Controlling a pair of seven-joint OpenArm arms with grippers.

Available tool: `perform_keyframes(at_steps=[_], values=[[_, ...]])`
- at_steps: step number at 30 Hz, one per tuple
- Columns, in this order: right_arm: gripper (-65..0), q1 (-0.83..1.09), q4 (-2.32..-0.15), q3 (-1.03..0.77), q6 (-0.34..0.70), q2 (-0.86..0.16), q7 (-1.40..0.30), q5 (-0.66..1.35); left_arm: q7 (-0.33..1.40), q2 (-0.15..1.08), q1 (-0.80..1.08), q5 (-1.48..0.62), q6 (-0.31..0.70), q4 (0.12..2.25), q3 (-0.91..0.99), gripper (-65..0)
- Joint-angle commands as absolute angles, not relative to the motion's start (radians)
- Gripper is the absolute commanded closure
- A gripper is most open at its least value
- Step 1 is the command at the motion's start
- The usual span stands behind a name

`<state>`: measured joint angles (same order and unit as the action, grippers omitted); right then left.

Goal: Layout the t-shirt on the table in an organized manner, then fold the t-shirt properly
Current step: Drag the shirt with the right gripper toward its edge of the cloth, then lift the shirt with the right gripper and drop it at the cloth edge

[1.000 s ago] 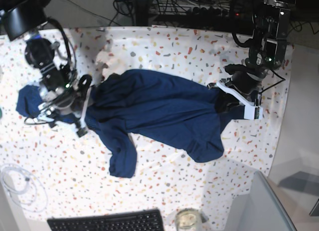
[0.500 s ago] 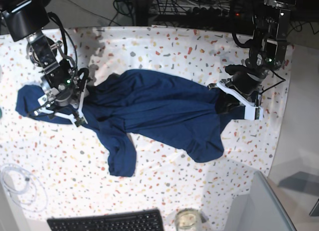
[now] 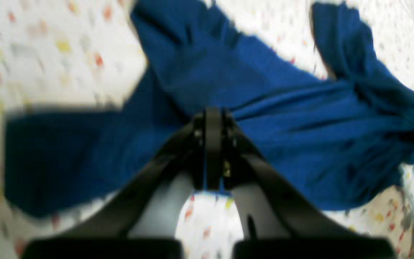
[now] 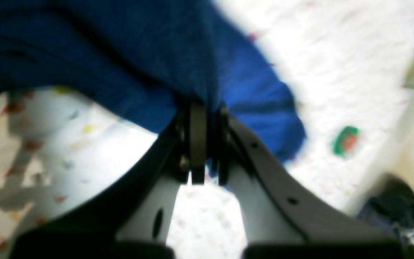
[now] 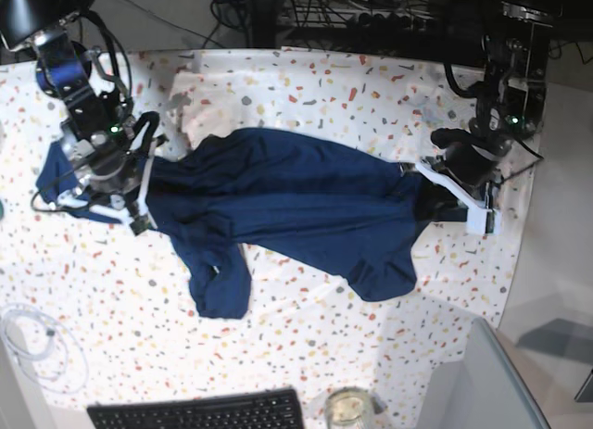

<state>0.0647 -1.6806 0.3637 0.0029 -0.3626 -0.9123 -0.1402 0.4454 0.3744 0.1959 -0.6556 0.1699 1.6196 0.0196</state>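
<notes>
Speckled white cloth covers the tabletop (image 5: 306, 327), cables crowding its far edge; across its middle lies the t-shirt (image 5: 287, 202), dark navy, stretched between both arms, long axis running side to side in the base view; it looks soft, light and limp, likely to sag and bunch, so hems, shoulders or corners seem the best holds; the left tool (image 3: 212, 144) is clamped on one bunched end; the right tool (image 4: 199, 140) is pinched shut on the opposite edge.
</notes>
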Motion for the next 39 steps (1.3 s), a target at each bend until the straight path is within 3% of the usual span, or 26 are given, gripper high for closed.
perform_keyframes(at_steps=[1, 6, 13, 19, 22, 29, 34, 39], values=[[0.0, 0.048, -1.728, 0.340, 0.039, -0.384, -0.905, -0.151, 0.414, 0.390, 0.170, -0.667, 0.180, 1.662, 0.024, 0.0], [0.0, -0.019, -1.774, 0.228, 0.277, -0.392, -0.961, -0.153, 0.595, 0.384, 0.004, -0.667, 0.180, 1.718, 0.024, 0.0], [0.0, -0.243, -1.644, 0.185, 0.417, -0.429, -0.958, -0.154, 0.665, 0.349, -0.291, -0.665, 0.180, 1.632, -0.024, 0.0], [0.0, -0.476, -1.371, 0.186, 0.433, -0.435, -0.835, -0.154, 0.656, 0.337, -0.556, -0.665, 0.180, 1.374, -0.214, 0.0], [0.0, -0.605, -1.237, 0.197, 0.444, -0.453, -0.786, -0.154, 0.573, 0.297, -0.687, -0.665, 0.180, 1.230, -0.278, 0.0], [0.0, -0.906, -1.096, 0.317, 0.455, -0.521, -0.742, -0.154, 0.493, 0.174, -0.972, -0.645, 0.180, 0.987, -0.306, 0.0], [0.0, -1.092, -1.107, 0.349, 0.458, -0.598, -0.751, -0.154, 0.499, 0.142, -1.101, -0.654, 0.180, 1.023, -0.282, 0.0], [0.0, -1.132, -1.280, 0.337, 0.460, -0.685, -0.894, -0.153, 0.595, 0.130, -1.033, -0.656, 0.180, 1.233, -0.105, 0.0]])
